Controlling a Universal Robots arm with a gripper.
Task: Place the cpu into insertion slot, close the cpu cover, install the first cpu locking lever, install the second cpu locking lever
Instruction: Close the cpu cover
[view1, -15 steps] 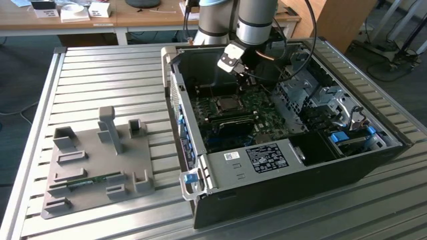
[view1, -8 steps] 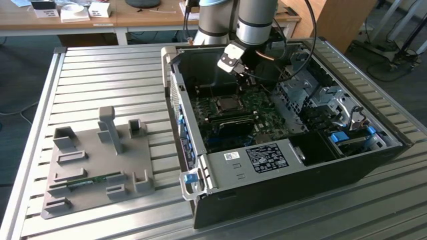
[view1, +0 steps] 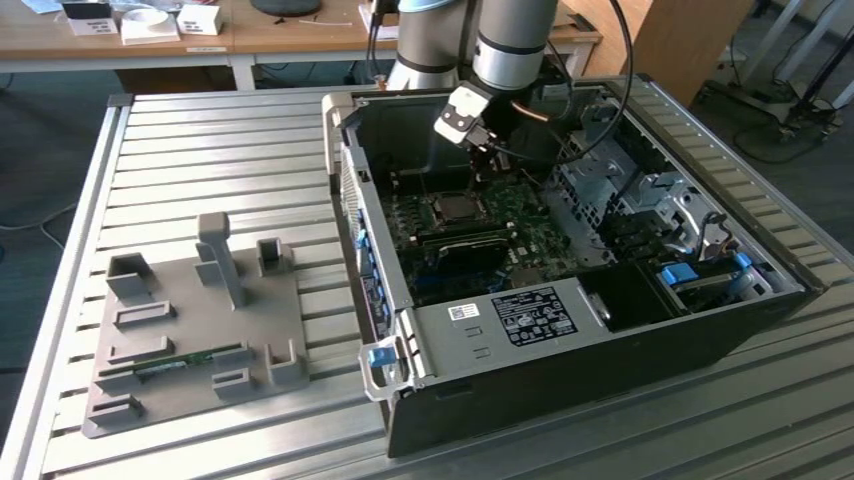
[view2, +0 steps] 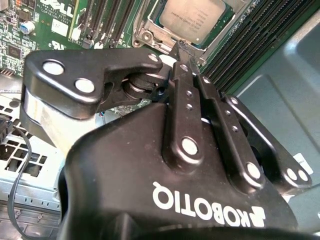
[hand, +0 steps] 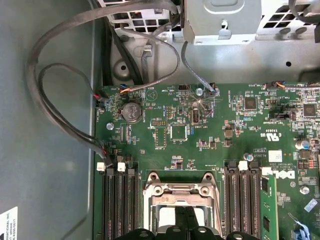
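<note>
The end effector (view2: 180, 49) hangs inside the open computer case (view1: 601, 335), which sits on the slatted counter (view1: 200, 150), low over the green motherboard (hand: 200, 135). Its 2 fingers (view2: 189, 95) lie pressed together side by side. I see nothing between them, though the very tips sit close to the socket hardware, so a thin part pinched there cannot be ruled out.

The cpu (view2: 196, 17) is seated in the insertion slot (view1: 454, 208), silvery top up. In the second wrist view it lies just past the fingertips, in the direction the fingers point. The tips reach the near edge of the socket frame and do not appear to touch the chip's top.

The cpu cover (hand: 181, 201) appears to lie down flat, framing the chip through its window. In the first wrist view the fingers cross that window's middle.

The chip is square, so it offers no long axis. The memory slots (hand: 120, 200) flank the socket on 2 sides, and the fingers run roughly parallel to them.
</note>
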